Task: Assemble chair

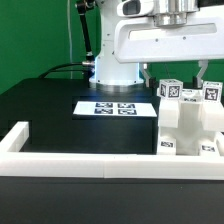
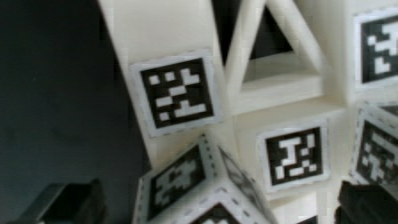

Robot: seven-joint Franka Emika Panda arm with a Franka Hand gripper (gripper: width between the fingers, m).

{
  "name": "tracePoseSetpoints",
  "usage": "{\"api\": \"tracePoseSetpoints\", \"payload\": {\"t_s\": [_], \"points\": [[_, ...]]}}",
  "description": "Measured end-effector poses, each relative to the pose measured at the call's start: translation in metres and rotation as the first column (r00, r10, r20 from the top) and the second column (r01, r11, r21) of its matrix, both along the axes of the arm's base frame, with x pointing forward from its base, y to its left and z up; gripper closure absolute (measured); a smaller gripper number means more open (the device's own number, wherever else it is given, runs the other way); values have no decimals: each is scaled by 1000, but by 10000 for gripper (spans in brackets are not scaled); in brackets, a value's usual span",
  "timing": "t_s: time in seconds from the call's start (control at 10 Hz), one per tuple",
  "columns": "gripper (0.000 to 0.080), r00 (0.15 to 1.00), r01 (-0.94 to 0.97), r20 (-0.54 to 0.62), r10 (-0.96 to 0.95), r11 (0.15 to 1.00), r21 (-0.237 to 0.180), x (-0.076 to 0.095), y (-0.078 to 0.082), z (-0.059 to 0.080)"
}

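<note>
Scene: one Panda arm works over a black surface (image 1: 50, 110) edged by a white border rail (image 1: 80, 160).

Landmark: the marker board (image 1: 115, 107), flat on the surface in front of the arm's base.

Chair: the chair (image 1: 192, 125), a cluster of chunky white tagged blocks, sits toward the exterior view's right of the marker board, just beside it and against the border rail. Several tagged cubes top the cluster.

Pincer place: the pincer (image 1: 172, 72) hangs above the chair, so also to the exterior view's right of the marker board and higher than it.

Pincer state: the fingers (image 1: 146, 76) stand apart and point down; a tagged cube of the chair shows between them. Two dark fingertips show at the edge of the wrist view (blurred, so contact with the chair cannot be told).

Key relation: the chair lies straight below the pincer, so the coming move is probably closing the fingers on the tagged cube, not a sideways reach.

Long axis: in the wrist view a tall slotted white upright (image 2: 222, 80) with a tag (image 2: 178, 95) runs lengthwise through the picture. The tagged cube's side faces seem the likely ones to grip.

Risk: the tagged blocks crowd together, so a finger may well catch a neighbour.
</note>
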State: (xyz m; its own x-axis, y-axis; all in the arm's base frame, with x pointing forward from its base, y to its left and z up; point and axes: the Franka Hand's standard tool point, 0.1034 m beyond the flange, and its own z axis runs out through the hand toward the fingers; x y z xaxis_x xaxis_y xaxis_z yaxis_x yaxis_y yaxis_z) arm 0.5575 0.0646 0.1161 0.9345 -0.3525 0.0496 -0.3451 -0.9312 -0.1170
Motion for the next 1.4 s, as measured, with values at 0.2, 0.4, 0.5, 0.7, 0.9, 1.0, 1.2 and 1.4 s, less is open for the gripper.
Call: {"api": "tracePoseSetpoints", "payload": {"t_s": [0.2,0.4,0.5,0.7,0.9,1.0,1.2,1.4], "points": [[151,987,-160,9,160,987,-27,0,-1,-1],[151,960,-277,14,278,960,-43,0,-4,-1],[151,940,-340,17,341,939,-51,0,-6,-1],[151,889,-455,18,457,888,-71,1,-11,-1],[272,883,-466,18,468,882,-72,1,-11,-1],[407,884,-466,18,468,882,-72,1,-11,-1],[513,892,-449,18,452,891,-70,1,-11,-1],[513,906,-421,17,423,905,-66,1,-11,-1]]}}
